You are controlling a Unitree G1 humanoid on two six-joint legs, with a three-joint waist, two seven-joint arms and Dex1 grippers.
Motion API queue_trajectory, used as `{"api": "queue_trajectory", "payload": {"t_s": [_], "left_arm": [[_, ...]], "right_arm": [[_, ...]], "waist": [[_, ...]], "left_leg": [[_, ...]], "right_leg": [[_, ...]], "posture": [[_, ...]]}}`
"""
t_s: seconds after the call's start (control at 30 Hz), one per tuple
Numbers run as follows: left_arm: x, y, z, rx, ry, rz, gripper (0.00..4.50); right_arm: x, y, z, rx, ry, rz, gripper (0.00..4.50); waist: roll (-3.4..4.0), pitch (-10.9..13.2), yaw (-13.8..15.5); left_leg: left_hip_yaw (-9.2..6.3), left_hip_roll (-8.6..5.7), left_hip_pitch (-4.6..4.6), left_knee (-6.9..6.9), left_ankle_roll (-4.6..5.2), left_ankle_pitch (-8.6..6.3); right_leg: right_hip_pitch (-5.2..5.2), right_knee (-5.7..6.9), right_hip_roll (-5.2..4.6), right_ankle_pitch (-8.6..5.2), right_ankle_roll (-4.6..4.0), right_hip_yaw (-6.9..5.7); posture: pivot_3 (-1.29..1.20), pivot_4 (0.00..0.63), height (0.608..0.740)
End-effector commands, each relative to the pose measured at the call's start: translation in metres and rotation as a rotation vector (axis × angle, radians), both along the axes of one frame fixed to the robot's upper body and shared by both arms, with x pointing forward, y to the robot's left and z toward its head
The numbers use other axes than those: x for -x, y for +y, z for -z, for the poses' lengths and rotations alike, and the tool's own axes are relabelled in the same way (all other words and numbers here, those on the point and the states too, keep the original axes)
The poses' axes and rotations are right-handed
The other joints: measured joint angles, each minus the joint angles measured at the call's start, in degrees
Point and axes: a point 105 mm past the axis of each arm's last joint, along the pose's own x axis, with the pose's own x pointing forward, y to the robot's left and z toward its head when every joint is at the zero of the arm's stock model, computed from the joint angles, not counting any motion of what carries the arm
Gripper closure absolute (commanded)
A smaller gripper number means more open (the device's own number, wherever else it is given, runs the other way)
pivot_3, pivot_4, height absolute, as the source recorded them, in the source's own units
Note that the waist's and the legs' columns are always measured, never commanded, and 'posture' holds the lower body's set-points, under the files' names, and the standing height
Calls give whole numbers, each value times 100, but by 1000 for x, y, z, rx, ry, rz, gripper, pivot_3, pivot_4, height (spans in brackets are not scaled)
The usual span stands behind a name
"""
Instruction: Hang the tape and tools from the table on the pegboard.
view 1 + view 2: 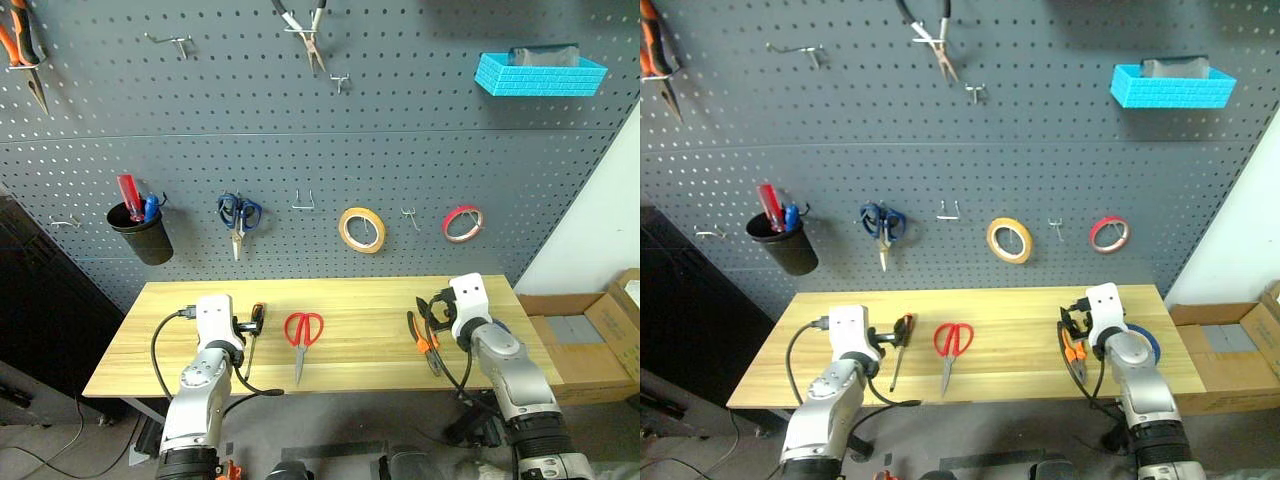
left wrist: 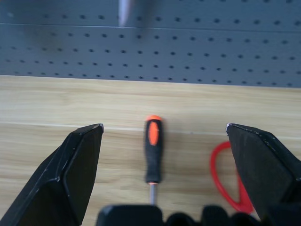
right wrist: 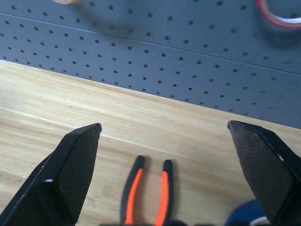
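On the pale wooden table [image 1: 370,300] lie three tools. A slim orange-and-black screwdriver [image 2: 153,148] lies right under my open left gripper [image 2: 164,126], between its fingers. The red-handled scissors [image 1: 303,335] lie just to its right. Orange-and-black pliers [image 3: 146,190] lie below my open right gripper [image 3: 164,125], handles toward the pegboard [image 1: 400,150]. The blue tape [image 1: 1143,343] lies flat on the table, just right of the right arm. Neither gripper holds anything.
On the pegboard hang a black cup [image 1: 140,232], blue-handled scissors [image 1: 239,215], a yellow tape roll [image 1: 361,229], a red tape roll [image 1: 462,223], a blue basket [image 1: 540,72] and pliers [image 1: 308,35]. An empty hook [image 1: 303,203] sits between the blue-handled scissors and the yellow roll. Cardboard boxes [image 1: 590,340] stand to the right.
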Motion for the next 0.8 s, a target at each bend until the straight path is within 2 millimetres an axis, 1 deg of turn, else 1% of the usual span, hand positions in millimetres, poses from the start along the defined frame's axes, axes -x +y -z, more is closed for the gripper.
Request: {"api": "queue_trajectory", "payload": {"t_s": [0.03,0.13,0.27,0.5,0.53,0.63,0.8], "left_arm": [[-5,-3,-21,4,-73,20,19],[-5,0,-26,18,-91,14,19],[-5,-4,-25,15,-78,26,19],[-4,-4,-27,11,-68,50,19],[-4,0,-27,9,-66,52,19],[-3,-2,-27,2,-59,58,19],[0,3,-28,-15,-53,68,19]], "right_arm": [[-8,-1,-21,8,-78,-1,0],[-9,2,-20,3,-81,2,0],[-9,1,-21,-8,-85,10,0],[-2,-3,-19,-10,-80,40,0],[-1,1,-18,-11,-80,40,0],[1,-5,-17,-7,-73,55,0],[7,-6,-12,5,-53,66,0]], "waist": [[-1,0,2],[-2,1,9],[-2,1,3],[-2,1,-9],[-2,1,-11],[-2,1,-13],[-10,21,-11]], "left_leg": [[0,0,0,0,0,0],[-1,0,0,-1,0,0],[0,1,1,-1,0,0],[1,1,1,-2,0,0],[2,1,1,-1,0,0],[2,1,1,-1,0,0],[4,2,1,-3,0,0]], "right_leg": [[0,0,0,0,0,1],[0,0,0,0,0,0],[-1,1,1,0,0,1],[-1,0,1,0,0,3],[-2,1,1,0,0,3],[-3,1,1,-3,-6,4],[-5,1,2,-12,-21,8]], "posture": [[-72,0,740],[-74,0,740],[-85,0,740],[-102,0,740],[-104,6,740],[-104,15,740],[-92,24,740]]}}
